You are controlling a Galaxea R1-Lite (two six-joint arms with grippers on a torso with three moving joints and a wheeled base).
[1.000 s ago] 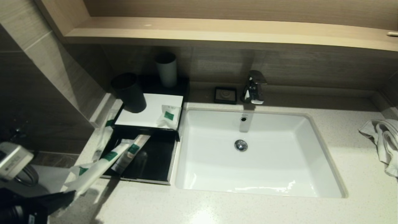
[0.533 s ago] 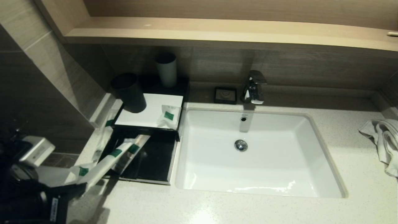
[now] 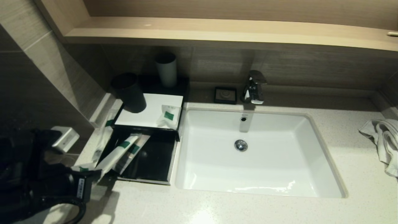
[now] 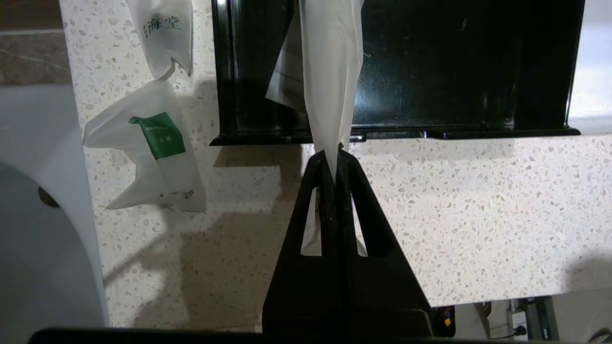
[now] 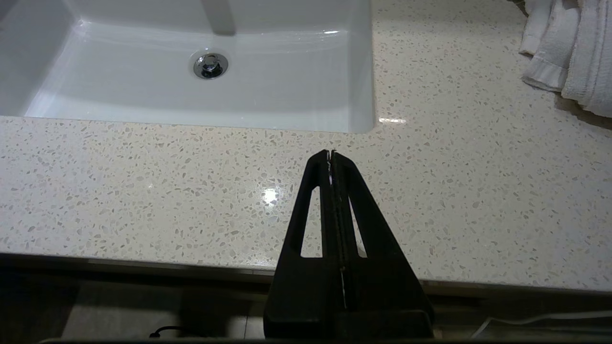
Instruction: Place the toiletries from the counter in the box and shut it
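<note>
Down at the counter's (image 3: 217, 208) front left corner: left gripper (image 4: 334, 152), fingers pinched together on the tail end of a long white sachet (image 3: 115, 155). Sachet stretched forward from the grip, over the front lip of the pulled-out black drawer (image 3: 155, 161), green label facing up, far end lying inside the drawer on top of a second long sachet (image 3: 132, 154). Drawer open toward the counter edge, otherwise bare and glossy inside. Box (image 3: 149, 113) behind it, white top panel carrying a dark cup (image 3: 129, 92) at the back left corner and a small squarish sachet (image 3: 168, 116) at the front right edge. Pale cup (image 3: 166, 70) standing further back, against the wall. Another long sachet (image 3: 104, 137) lying on the counter just beside the drawer's left side, and a crumpled small sachet (image 4: 153, 157) with a green label on the counter near the gripper, apart from the drawer. Sink (image 3: 258, 155) to the right of the box, tap (image 3: 254, 87) and small black soap dish (image 3: 225, 95) behind it, towel (image 3: 382, 140) at the far right. Right gripper (image 5: 331, 154) parked at the counter's front edge, in front of the sink's right end, fingers pressed together on nothing.
</note>
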